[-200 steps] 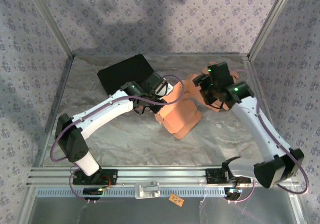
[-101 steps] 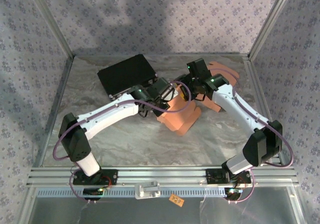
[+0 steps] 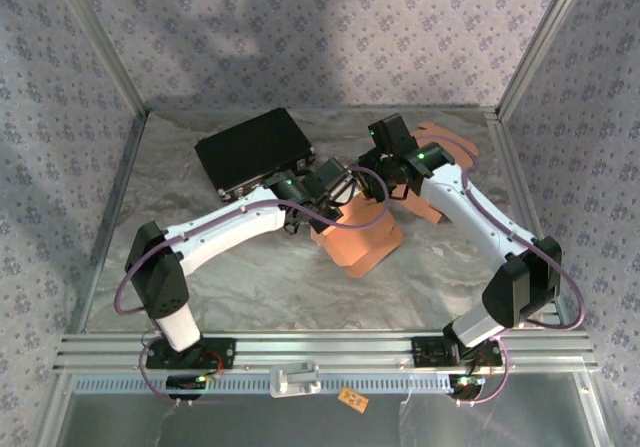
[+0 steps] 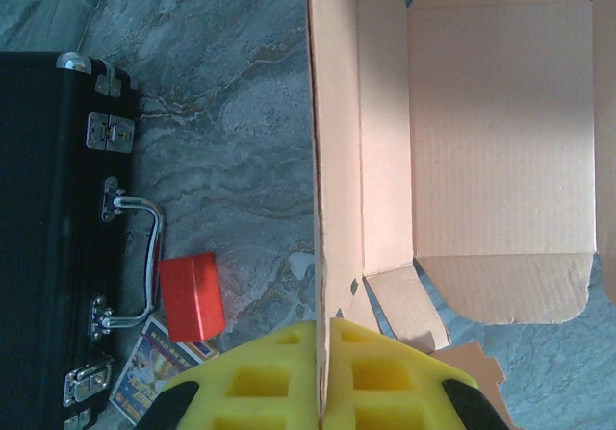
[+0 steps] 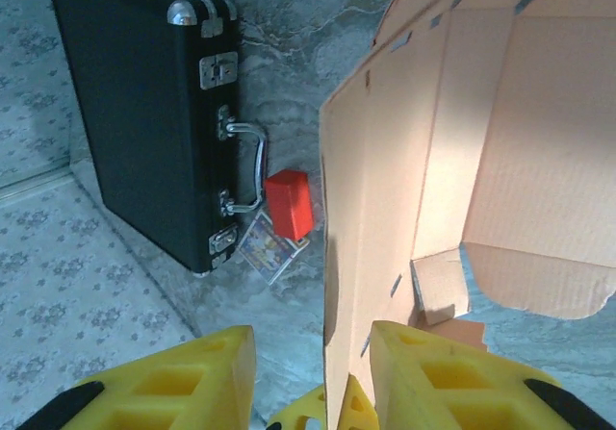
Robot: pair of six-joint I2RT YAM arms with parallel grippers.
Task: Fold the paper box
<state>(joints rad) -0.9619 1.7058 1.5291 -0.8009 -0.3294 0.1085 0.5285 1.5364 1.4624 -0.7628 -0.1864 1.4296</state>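
Note:
The orange paper box (image 3: 362, 245) lies partly opened in the middle of the table, its inside facing the wrist cameras (image 4: 500, 141) (image 5: 539, 161). My left gripper (image 3: 335, 195) is shut on the box's upright side wall, the yellow fingers (image 4: 255, 382) pinching the wall's edge. My right gripper (image 3: 388, 175) comes from the back right and straddles the same wall just above the left one. Its jaws stand open (image 5: 313, 372), the wall close to the right finger (image 5: 443, 372) with a wide gap on the left.
A black case (image 3: 255, 149) (image 5: 135, 103) lies at the back left of the box. A small red block (image 4: 191, 295) (image 5: 290, 204) and a printed card (image 4: 149, 358) rest by its handle. A loose orange cardboard piece (image 3: 447, 145) lies at the back right. Patterned enclosure walls ring the table.
The right arm swung left from the back right onto the box's wall and its jaws narrowed. The left gripper kept hold and stayed nearly in place with the box.

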